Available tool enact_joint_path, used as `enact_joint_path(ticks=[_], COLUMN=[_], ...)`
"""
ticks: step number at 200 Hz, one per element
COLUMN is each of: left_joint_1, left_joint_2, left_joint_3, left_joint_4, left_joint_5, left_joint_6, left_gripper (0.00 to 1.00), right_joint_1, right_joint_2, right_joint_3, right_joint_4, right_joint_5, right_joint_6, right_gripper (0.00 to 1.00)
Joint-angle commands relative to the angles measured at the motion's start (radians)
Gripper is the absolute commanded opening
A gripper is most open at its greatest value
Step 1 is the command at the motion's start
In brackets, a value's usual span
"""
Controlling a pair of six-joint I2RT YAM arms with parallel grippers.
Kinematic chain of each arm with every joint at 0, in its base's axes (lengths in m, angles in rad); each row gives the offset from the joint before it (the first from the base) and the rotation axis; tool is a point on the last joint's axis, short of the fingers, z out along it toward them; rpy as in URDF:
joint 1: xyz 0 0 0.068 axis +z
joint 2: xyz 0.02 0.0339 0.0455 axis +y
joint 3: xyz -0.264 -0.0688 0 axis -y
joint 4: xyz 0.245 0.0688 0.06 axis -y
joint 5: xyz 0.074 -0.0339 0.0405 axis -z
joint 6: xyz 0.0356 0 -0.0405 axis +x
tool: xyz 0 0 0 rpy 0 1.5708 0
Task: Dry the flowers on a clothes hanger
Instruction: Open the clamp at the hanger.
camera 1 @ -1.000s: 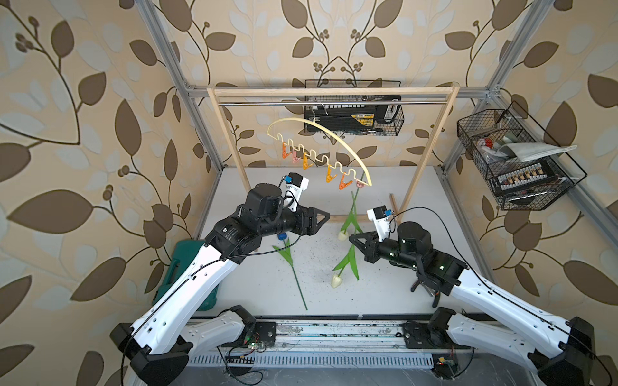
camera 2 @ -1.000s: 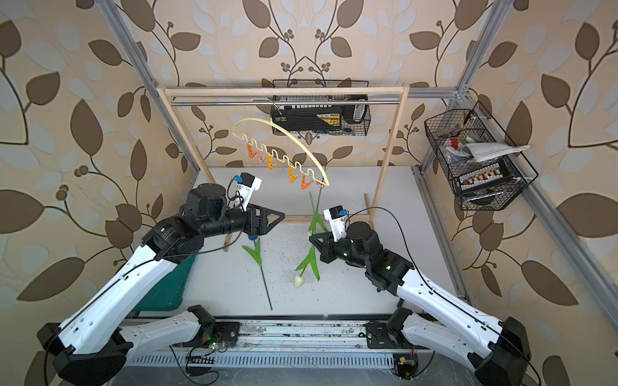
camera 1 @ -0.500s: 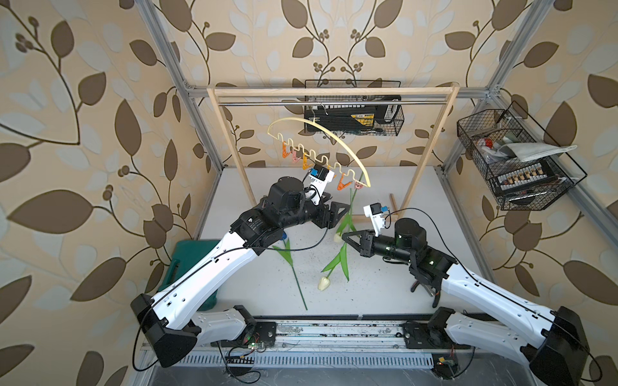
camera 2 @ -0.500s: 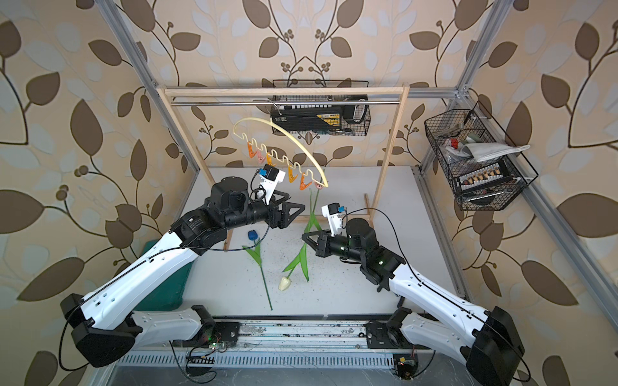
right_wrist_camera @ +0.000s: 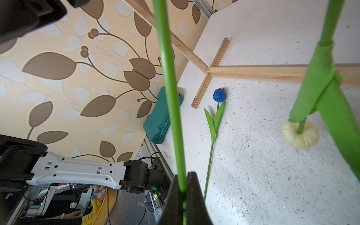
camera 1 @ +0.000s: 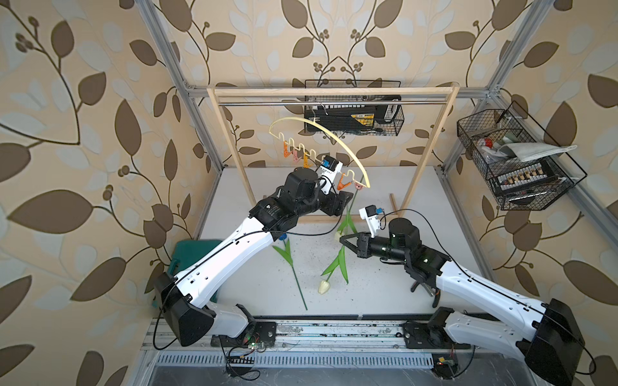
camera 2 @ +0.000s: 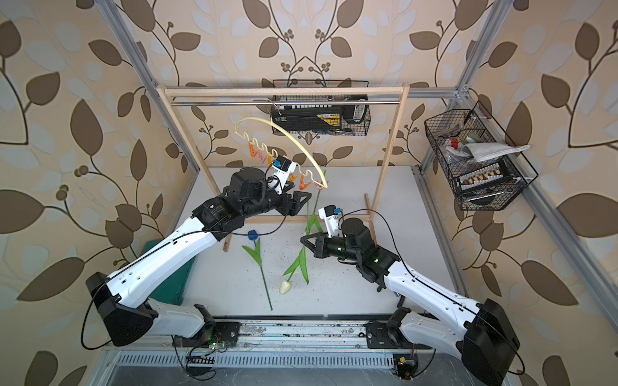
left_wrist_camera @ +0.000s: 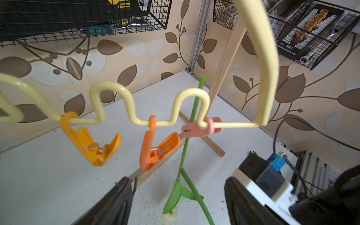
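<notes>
— Now, surroundings first?
— Wooden rack (camera 1: 230, 150) on the table (camera 1: 374, 300), metal rod (camera 1: 267, 104) across its top. Wire baskets (camera 1: 521, 160) on the walls. Green case (right_wrist_camera: 161, 116) at the table's left edge. Left arm (camera 1: 234, 254) stands over the blue tulip (camera 1: 284, 255), hiding its head in a top view.
— Hanger?
— Hanger (left_wrist_camera: 259, 48): hung at the rod, long axis slanting back-left to front-right in both top views, pink-clip end nearest the arms. Pink clip (left_wrist_camera: 196, 130) grips the clipped tulip (left_wrist_camera: 185, 152): stem near upright, cream head down, between the two grippers.
— Tools?
— Left gripper (left_wrist_camera: 177, 179): jaws wide apart, gripping nothing, near and beneath the orange clip (left_wrist_camera: 149, 144). Right gripper (right_wrist_camera: 183, 175): pinched tight on the held tulip (right_wrist_camera: 169, 78); stem rises from the jaws, cream head hangs low over the table. Blue tulip: flat on the table, head toward the rack, stem end toward the front rail (camera 1: 334, 331).
— Hard to make out?
— Hanger's top, at the rod: lost against a dark basket. Middle clips: behind the left wrist camera (camera 1: 329, 166) in both top views. Held tulip's head: touching the table or not, cannot tell.
</notes>
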Motion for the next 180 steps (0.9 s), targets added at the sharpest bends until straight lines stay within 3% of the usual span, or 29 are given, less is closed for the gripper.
enact_joint_path(ticks=[1,180], left_joint_1=[-0.004,-0.004], left_joint_2=[0.004,0.112], left_joint_3=[0.027,0.041], left_joint_4=[0.084,0.183], left_joint_5=[-0.035,-0.093], left_joint_6=[0.034,0.096], left_gripper=[0.76,0.71], right_joint_1=[-0.003,-0.047], right_joint_2=[0.008,0.016], right_joint_3=[-0.002,-0.020], right_joint_4=[0.005,0.017], right_joint_5=[-0.021,-0.046], right_joint_6=[-0.018,0.000], right_gripper=[0.00,0.00])
